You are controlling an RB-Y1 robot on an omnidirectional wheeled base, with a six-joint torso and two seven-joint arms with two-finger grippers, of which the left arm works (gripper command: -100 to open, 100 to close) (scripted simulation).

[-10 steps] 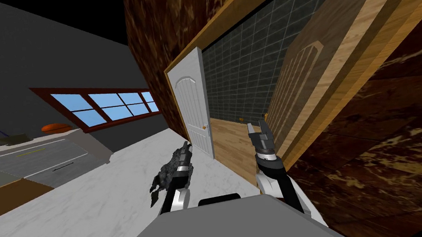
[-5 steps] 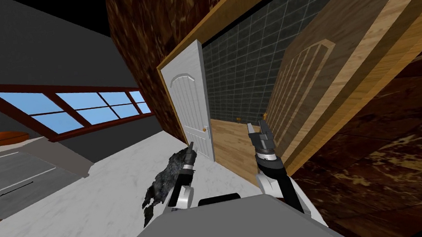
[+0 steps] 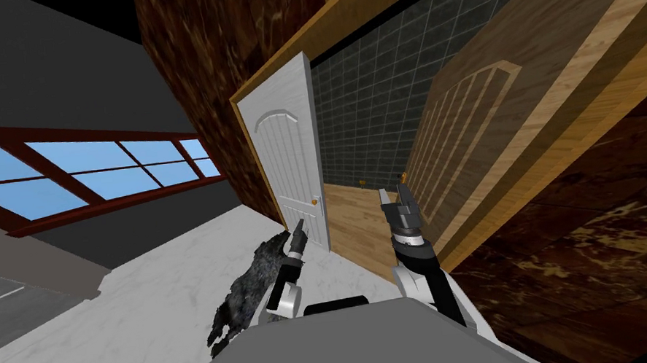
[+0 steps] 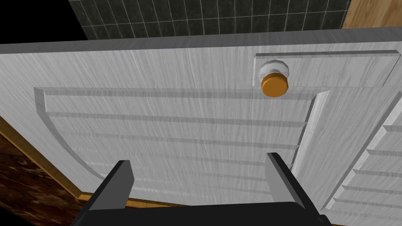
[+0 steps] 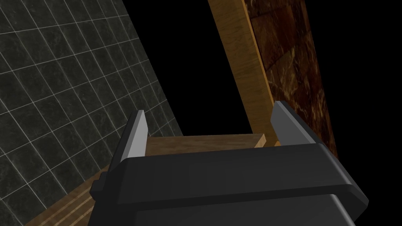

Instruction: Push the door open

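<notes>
Left hand (image 4: 196, 159), spread, faces the white door (image 4: 176, 129); orange knob (image 4: 274, 84) at its one o'clock; pushing off-centre could snag there; right hand (image 3: 397, 197) spread too.

**Where the three cameras look**

The head camera looks steeply down and forward, rolled, from just short of the white door (image 3: 290, 149). The left wrist camera faces that door's panel and orange knob (image 4: 274, 84) from close by. The right wrist camera looks beyond the door at the dark tiled wall (image 5: 59, 78), which all three views share.
</notes>
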